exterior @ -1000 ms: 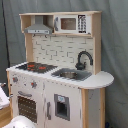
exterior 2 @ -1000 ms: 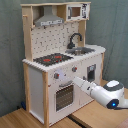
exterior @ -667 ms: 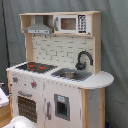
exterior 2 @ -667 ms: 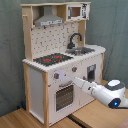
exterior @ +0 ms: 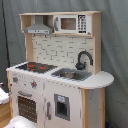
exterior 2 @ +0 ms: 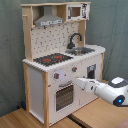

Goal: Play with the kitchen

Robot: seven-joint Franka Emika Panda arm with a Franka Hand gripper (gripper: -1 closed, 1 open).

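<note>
The kitchen [exterior: 60,92] [exterior 2: 47,80] is a tall white and light-wood toy with a black-red stovetop [exterior: 35,66] [exterior 2: 52,59]. It also has a black faucet [exterior: 83,59] [exterior 2: 75,39] over a sink [exterior: 70,75] [exterior 2: 83,50], and a grey hood [exterior: 38,29] [exterior 2: 50,21]. In the second exterior view my white arm [exterior 2: 107,91] reaches in from the right. My gripper [exterior 2: 78,82] is at the front panel, just below the knobs [exterior 2: 74,69] and to the right of the oven door [exterior 2: 64,96]. In the first exterior view only white arm parts [exterior: 20,122] show at the bottom left.
A small microwave [exterior: 70,23] [exterior 2: 75,11] sits on the top shelf. A cupboard door [exterior: 62,106] is beside the oven. The kitchen stands on wooden boards [exterior 2: 25,119] before a grey curtain [exterior: 115,50].
My arm has edged slightly to the right in the second exterior view. Nothing on the kitchen has visibly moved.
</note>
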